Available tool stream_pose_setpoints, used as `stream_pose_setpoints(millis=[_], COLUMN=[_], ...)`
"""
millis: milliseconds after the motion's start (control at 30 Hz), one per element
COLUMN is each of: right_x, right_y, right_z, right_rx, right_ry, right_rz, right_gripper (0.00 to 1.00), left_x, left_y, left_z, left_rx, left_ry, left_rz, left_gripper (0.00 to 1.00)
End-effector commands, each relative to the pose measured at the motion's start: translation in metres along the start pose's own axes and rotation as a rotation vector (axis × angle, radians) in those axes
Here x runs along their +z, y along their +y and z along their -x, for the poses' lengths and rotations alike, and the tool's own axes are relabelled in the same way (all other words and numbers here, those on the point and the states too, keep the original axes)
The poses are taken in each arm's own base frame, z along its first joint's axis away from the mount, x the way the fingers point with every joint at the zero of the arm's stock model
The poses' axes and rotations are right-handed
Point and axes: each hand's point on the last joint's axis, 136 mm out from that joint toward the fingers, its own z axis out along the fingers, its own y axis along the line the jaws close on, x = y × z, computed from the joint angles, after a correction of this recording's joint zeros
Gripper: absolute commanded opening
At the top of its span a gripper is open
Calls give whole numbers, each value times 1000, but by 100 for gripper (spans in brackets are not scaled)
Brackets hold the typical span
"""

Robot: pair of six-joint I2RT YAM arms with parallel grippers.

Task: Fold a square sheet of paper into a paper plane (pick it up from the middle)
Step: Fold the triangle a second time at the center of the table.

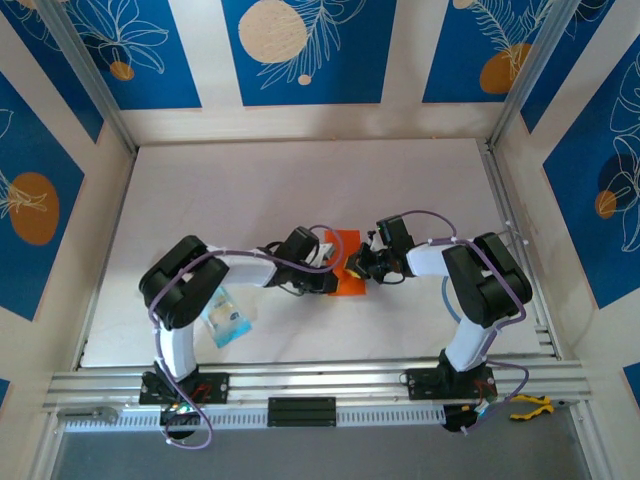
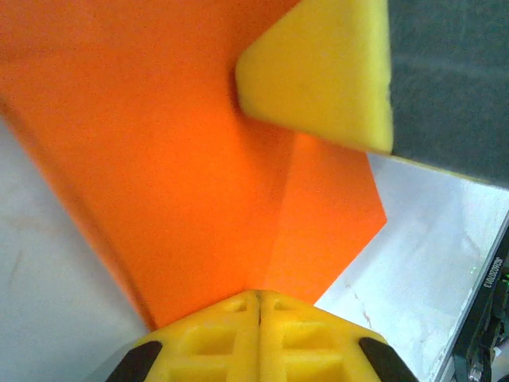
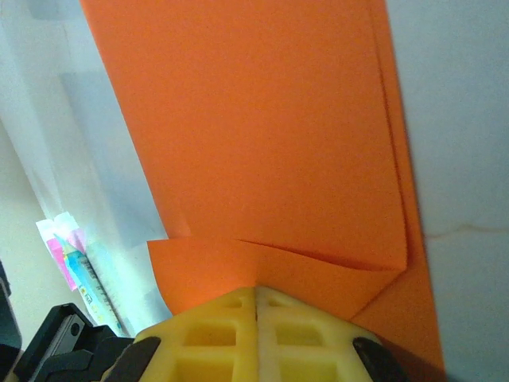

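Note:
The square sheet of paper [image 1: 348,246] is bright orange, partly folded, and lies mid-table between the two grippers. My left gripper [image 1: 331,270] reaches it from the left. In the left wrist view its jaws [image 2: 258,296] are shut, and a crease in the paper [image 2: 183,159] runs straight into their seam. My right gripper [image 1: 354,268] comes from the right. Its jaws [image 3: 256,290] are shut, their tips resting on a folded flap of the paper [image 3: 254,143]. One of its yellow fingers [image 2: 318,72] presses on the sheet in the left wrist view. No finished paper plane shape is visible.
A small blue and clear plastic packet [image 1: 227,318] lies by the left arm's base and also appears at the edge of the right wrist view [image 3: 75,255]. Yellow-handled pliers [image 1: 527,405] sit on the rail at the bottom right. White tabletop [image 1: 300,180] stretches beyond the arms.

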Motion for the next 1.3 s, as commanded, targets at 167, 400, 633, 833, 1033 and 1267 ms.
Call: stream_pose_setpoints(millis=[167,400,633,833,1033,1267], right_x=[0,0,0,-2,-4,-19], right_y=[-36,-36,-35,-33,-25,9], right_z=[-7,-8,-8,-8,-4,4], right_rx=[57,59,60,59,28,-64], right_ry=[10,11,13,10,1,-26], right_rz=[-126,-126,-119,-116,-111,-39], right_gripper=[0,0,0,0,0,1], left_x=[-9,-33,-30,-10,5,7], left_y=[27,-1,-20,-12,27,47], left_z=[-46,-19,20,36,13,-13], left_rx=[-95,-12,28,16,-35,-66], left_ry=[119,21,-46,-33,31,66], left_rz=[69,51,18,41,148,173], left_gripper=[8,8,8,7,4,2])
